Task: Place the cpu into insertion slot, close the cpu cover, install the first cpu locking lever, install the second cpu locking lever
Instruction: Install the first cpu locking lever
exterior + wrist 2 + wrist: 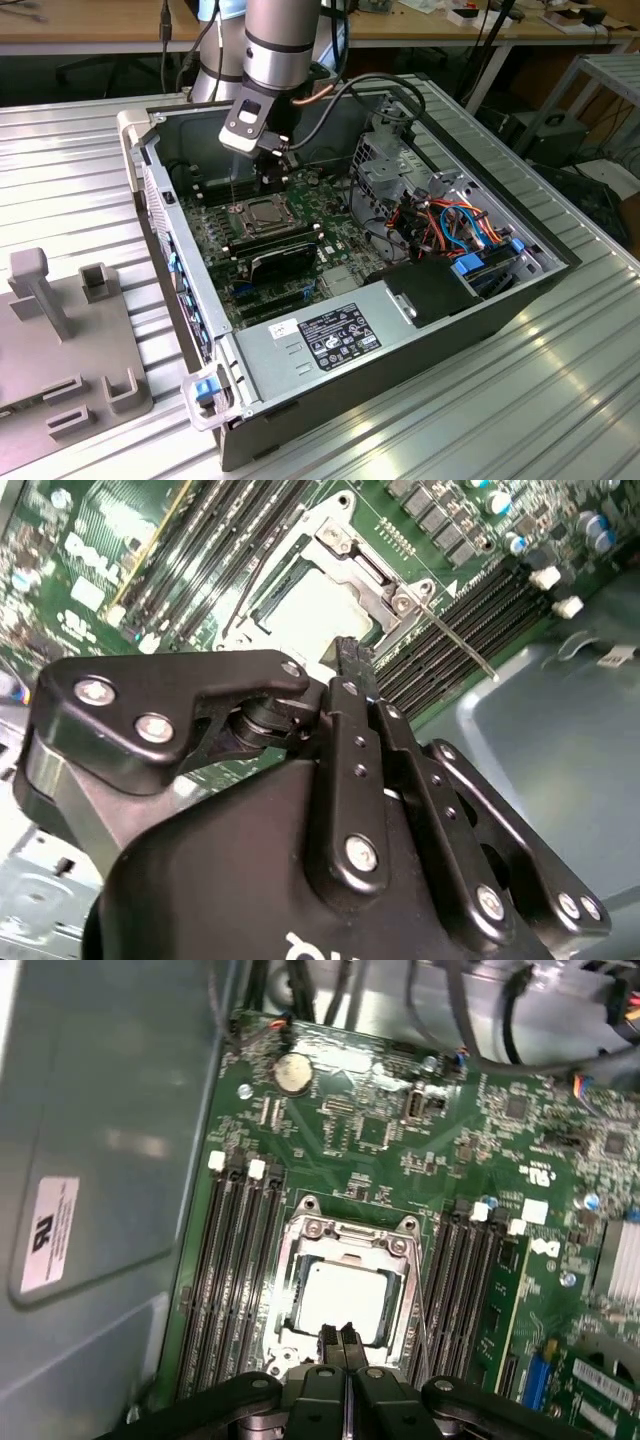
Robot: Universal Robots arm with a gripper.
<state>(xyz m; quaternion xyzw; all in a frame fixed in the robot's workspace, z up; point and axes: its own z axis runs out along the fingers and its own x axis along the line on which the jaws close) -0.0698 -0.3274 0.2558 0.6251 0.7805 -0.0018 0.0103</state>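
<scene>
Silvery-tan, the cpu [345, 1295] lies flat inside the insertion slot [283, 1332]. The cpu cover [352, 1232] looks folded down around it, its window showing the chip's top. We judge the first two steps done and the first locking lever to be the step in hand. In the second wrist view a thin locking lever [455, 640] juts out from the socket's corner, apparently unlatched.

In the exterior view the pincer [272, 178] hangs just at 12 o'clock of the socket. It is close above the green motherboard [222, 228], inside the open computer case [470, 320] that rests on the ribbed tabletop [560, 400]. In the first wrist view its two fingers [330, 1345] are pressed together with nothing between them, tips near the socket's edge. Whether they touch it we cannot tell.

Latching calls, we think, for the closed tips to meet that slim rod squarely and push it down and under its catch, without sliding off or scraping the board.

We count one cpu, one slot, one cover, one pincer, and one lever that we make out clearly; a second we cannot confirm. Two banks of black memory slots [240, 1260] flank the socket.
</scene>
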